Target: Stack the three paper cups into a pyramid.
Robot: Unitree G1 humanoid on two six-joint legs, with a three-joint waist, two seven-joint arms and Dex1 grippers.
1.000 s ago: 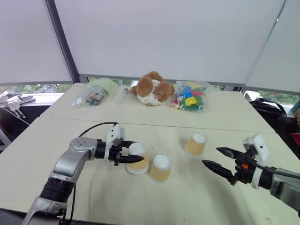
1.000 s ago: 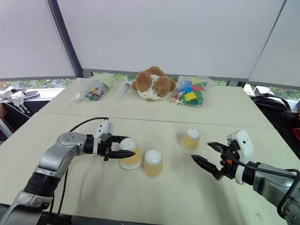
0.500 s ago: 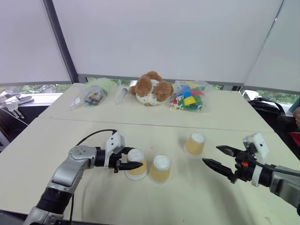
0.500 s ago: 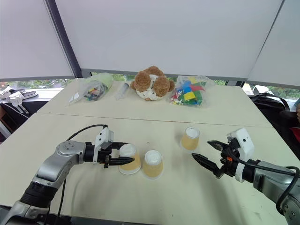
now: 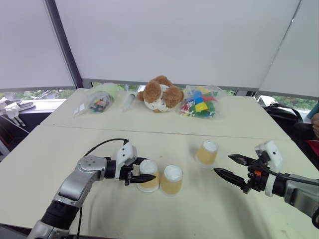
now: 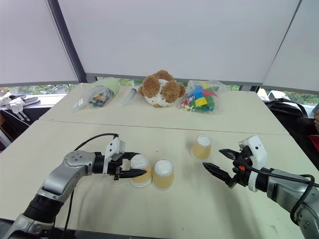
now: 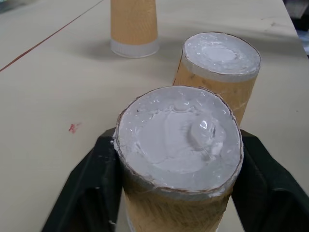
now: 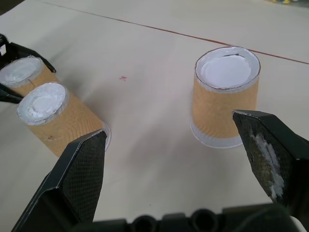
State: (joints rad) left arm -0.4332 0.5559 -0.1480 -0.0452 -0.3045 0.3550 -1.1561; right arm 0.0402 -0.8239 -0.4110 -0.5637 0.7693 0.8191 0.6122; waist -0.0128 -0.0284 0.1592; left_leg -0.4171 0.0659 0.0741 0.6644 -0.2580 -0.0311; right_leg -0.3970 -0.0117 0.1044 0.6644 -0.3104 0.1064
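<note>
Three tan paper cups stand upside down on the pale table. The left cup [image 5: 148, 174] sits close beside the middle cup [image 5: 171, 179], their sides nearly touching. My left gripper [image 5: 144, 169] reaches in from the left, its jaws open on either side of the left cup [image 7: 178, 145], close to its walls. The third cup [image 5: 207, 152] stands alone farther right and back. My right gripper [image 5: 222, 165] hovers open to the right of that third cup [image 8: 224, 96], which lies ahead of its jaws with nothing between them.
Along the far side of the table lie a brown teddy bear [image 5: 160, 93], a clear bag of coloured blocks [image 5: 200, 104] and another clear bag [image 5: 99, 99]. A black cable [image 5: 102, 144] loops from my left wrist. A seam [image 5: 164, 132] crosses the tabletop.
The left cup has come down to stand on the table next to the middle cup, and the left jaws have loosened around it. The right arm has kept still.
</note>
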